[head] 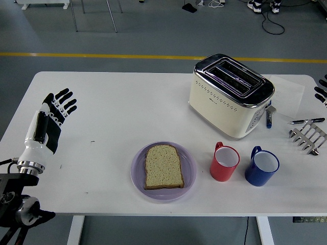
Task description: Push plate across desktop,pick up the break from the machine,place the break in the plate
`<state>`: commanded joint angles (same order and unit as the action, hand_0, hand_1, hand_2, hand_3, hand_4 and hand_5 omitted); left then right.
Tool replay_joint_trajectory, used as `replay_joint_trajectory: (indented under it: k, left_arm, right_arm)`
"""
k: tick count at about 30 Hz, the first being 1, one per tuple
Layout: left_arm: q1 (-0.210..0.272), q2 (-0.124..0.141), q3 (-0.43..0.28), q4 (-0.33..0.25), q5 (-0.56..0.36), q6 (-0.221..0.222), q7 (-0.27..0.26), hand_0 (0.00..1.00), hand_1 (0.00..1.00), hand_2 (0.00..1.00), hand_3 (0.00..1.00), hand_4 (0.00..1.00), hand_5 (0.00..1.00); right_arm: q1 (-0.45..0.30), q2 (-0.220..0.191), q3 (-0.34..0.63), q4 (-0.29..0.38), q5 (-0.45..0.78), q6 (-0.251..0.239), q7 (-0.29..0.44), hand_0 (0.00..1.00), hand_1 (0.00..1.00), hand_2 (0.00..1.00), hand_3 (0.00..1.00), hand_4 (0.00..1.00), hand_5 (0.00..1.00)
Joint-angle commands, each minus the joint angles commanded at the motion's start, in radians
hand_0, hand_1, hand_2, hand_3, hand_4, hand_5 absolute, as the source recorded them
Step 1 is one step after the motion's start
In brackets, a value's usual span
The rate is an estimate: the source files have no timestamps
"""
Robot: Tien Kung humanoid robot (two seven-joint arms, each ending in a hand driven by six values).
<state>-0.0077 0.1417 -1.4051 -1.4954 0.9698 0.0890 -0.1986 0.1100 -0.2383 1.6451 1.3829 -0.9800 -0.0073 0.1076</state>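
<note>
Looking from the near edge of the white surface (102,194), you see a pale purple plate (163,171) sitting close to that edge, a little left of centre. The slice of bread (163,166) lies flat in the plate, well inside its rim.

Just right of the plate stands a red mug (225,162), and right beside that a blue mug (261,166), the two close but apart, both upright with their handles pointing away from you.

At the left side your left hand (51,118) hovers over the surface with its fingers spread wide and pointing away; it holds nothing, and it sits well apart from the plate.

Farther back and to the right, a cream and chrome toaster (231,95) stands behind the mugs, turned at an angle, both of its slots showing dark. A small blue item (269,119) lies against its right end; you cannot tell what it is.

Near the right edge a metal toast rack (308,138) rests on the surface with a pen (306,121) just behind it.

Only a few black fingertips of your right hand (323,92) show at the right border, too little to tell how open it is.
</note>
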Motion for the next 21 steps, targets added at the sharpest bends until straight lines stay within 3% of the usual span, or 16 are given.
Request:
replay_joint_trajectory:
  k: [21]
  left_arm:
    - [0.004,-0.009,-0.021,0.003,-0.011,0.019,-0.013,0.834,0.843,0.876,0.809,0.573,0.998]
  right_arm:
    - [0.004,0.010,-0.054,-0.007,0.008,-0.006,-0.002,0.879,0.794,0.819,0.793,0.500,0.563]
